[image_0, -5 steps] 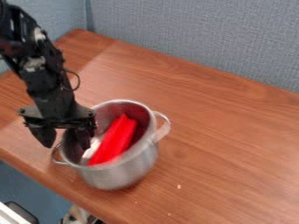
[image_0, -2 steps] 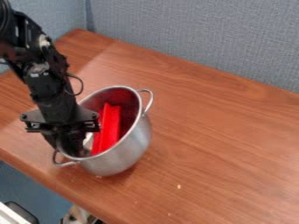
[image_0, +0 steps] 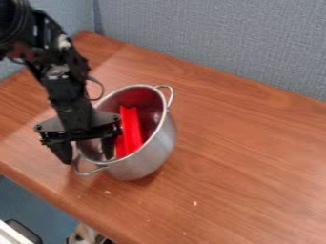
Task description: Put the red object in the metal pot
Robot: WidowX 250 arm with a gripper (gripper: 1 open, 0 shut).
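Pot point(image_0: 151, 133) shifted; red object point(image_0: 132, 132) inside, seemingly just beside open gripper point(image_0: 84, 152).

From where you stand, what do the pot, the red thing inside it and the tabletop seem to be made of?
The metal pot looks like polished steel: shiny, with red reflected on its inner wall. The red object seems plastic, being uniformly bright and smooth. The table looks like wood or wood-look laminate, brown with faint grain.

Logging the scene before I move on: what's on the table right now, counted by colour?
Red: 1, the red slab, inside the pot
Silver: 1, the metal pot on the wooden table
Total: 2 things
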